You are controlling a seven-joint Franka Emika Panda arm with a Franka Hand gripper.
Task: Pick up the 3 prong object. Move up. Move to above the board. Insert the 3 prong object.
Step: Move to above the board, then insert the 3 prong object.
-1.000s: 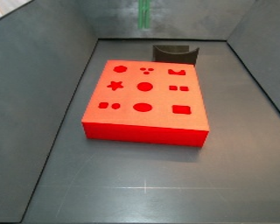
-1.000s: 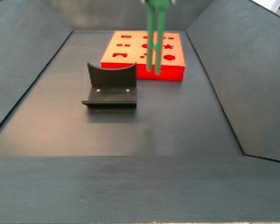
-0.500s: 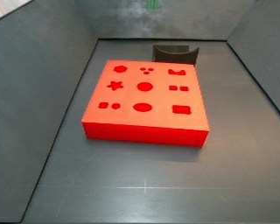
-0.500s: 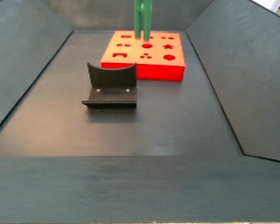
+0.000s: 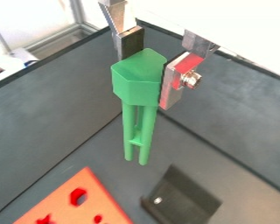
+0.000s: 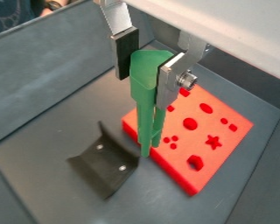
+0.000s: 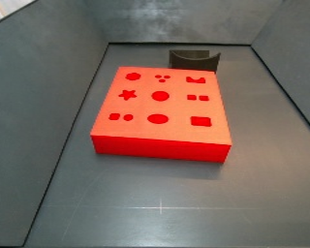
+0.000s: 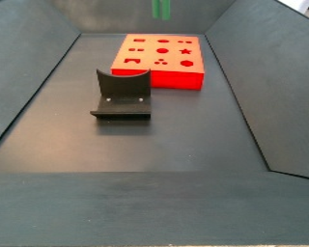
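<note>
In both wrist views my gripper (image 5: 150,59) (image 6: 150,63) is shut on the squarish top of the green 2 prong object (image 5: 137,92) (image 6: 146,101). The object hangs straight down, high above the floor. In a side view only its lower tip (image 8: 161,9) shows at the top edge, and the gripper is out of frame. The red-orange board (image 7: 161,108) (image 8: 160,58) (image 6: 203,140) lies flat on the floor with its dark cutouts facing up. A corner of the board (image 5: 70,203) shows below the object, which hangs near the board's edge.
The dark fixture (image 8: 123,95) (image 7: 194,59) (image 6: 106,163) (image 5: 184,202) stands on the floor beside the board's short end. Grey sloping walls (image 7: 42,68) enclose the dark floor (image 8: 144,164).
The 2 prong object has risen with the gripper. It has left one side view entirely, and only its tip remains at the top edge of the other. Board and fixture have not moved.
</note>
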